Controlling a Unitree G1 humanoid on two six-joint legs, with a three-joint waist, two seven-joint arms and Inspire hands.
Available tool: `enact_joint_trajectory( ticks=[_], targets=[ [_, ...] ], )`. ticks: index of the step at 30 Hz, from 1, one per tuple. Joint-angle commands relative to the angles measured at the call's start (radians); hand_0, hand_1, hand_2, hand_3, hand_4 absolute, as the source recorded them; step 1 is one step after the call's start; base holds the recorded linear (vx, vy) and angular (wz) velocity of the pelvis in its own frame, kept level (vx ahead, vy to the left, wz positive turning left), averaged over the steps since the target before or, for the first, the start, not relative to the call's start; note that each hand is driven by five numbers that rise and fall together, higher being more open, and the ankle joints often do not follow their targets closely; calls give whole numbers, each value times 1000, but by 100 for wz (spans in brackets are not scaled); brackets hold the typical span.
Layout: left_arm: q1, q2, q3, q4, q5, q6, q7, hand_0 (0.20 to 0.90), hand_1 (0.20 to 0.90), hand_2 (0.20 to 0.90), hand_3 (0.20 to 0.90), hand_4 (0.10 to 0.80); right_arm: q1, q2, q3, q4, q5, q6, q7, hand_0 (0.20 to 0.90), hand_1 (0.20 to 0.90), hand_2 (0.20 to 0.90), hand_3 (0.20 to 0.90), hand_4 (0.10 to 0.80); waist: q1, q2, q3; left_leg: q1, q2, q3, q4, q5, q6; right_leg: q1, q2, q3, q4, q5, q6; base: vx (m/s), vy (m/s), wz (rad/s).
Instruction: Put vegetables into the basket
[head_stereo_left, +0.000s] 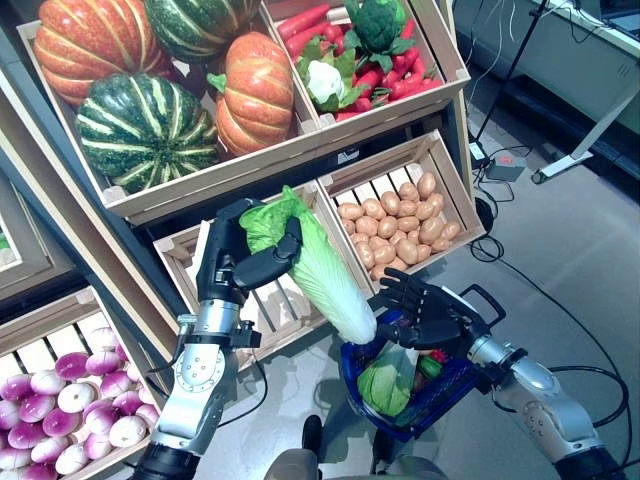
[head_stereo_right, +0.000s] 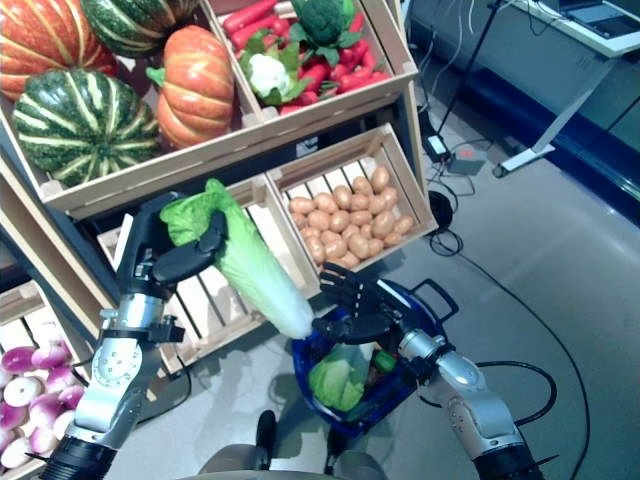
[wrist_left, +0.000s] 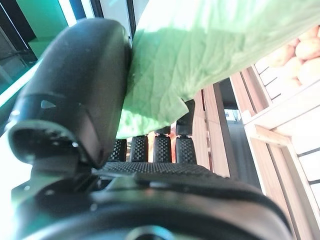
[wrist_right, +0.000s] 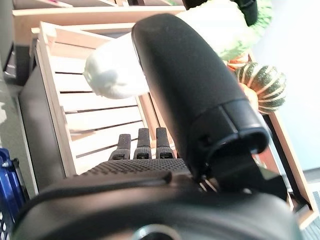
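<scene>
Left hand (head_stereo_left: 243, 258) clamps the leafy end of the napa cabbage (head_stereo_left: 325, 272), white stem hanging just above the spread-fingered, empty right hand (head_stereo_left: 425, 310) over the blue basket (head_stereo_left: 452, 385); top-heavy grip may slip, dropping it onto the rim.

Pale wooden crates (head_stereo_left: 395, 165), a seemingly plastic blue basket (head_stereo_left: 437, 395), waxy cabbage (head_stereo_left: 325, 270).
</scene>
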Motion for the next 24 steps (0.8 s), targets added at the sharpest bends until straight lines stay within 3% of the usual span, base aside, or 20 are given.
enact_joint_trajectory(
  ticks=[1,16,24],
  targets=[
    [-90,32,9,7,-39,-90,-2,300,300,300,300,400,-76,-12,59,-83,46,-12,103,900,900,900,900,800,20,-40,-119,8,-10,-16,1,-63,-37,32,-72,-45,1,19,55,0,0,0],
    [-74,18,-30,6,-80,-92,-36,300,300,300,300,400,-108,57,170,-67,88,62,79,900,900,900,900,800,35,-36,-139,16,-11,-29,1,-66,-36,39,-81,-44,1,19,60,19,5,3],
    [-75,18,-47,-6,-84,-80,-41,300,300,300,300,400,-117,76,201,-55,75,68,-24,900,900,900,900,800,33,-33,-144,22,-11,-23,1,-72,-32,38,-86,-37,1,20,63,24,15,0]
  ],
)
